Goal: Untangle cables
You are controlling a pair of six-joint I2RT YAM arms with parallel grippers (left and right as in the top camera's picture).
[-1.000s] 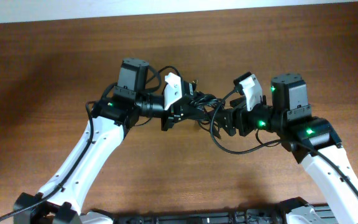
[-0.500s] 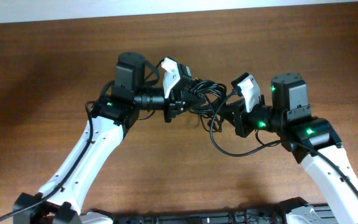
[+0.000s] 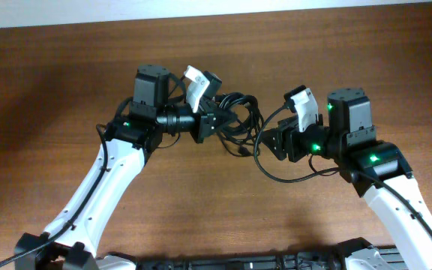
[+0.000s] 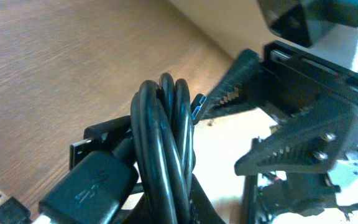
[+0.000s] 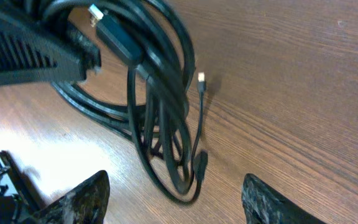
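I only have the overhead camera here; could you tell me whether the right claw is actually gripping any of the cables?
Observer: No. Its wrist view shows the right claw open, its fingers spread wide, with no strand of the cables pinched between them.
Operator: Thank you. Is the left claw holding the bundle?
Observer: Yes. The left claw is shut on the cables; its wrist view shows several black strands packed side by side right at the lens.
Operator: Can you see any plug end clear of the loops?
Observer: One. In the right wrist view a small pale-tipped plug on a thin cord sits apart, to the right of the loops.
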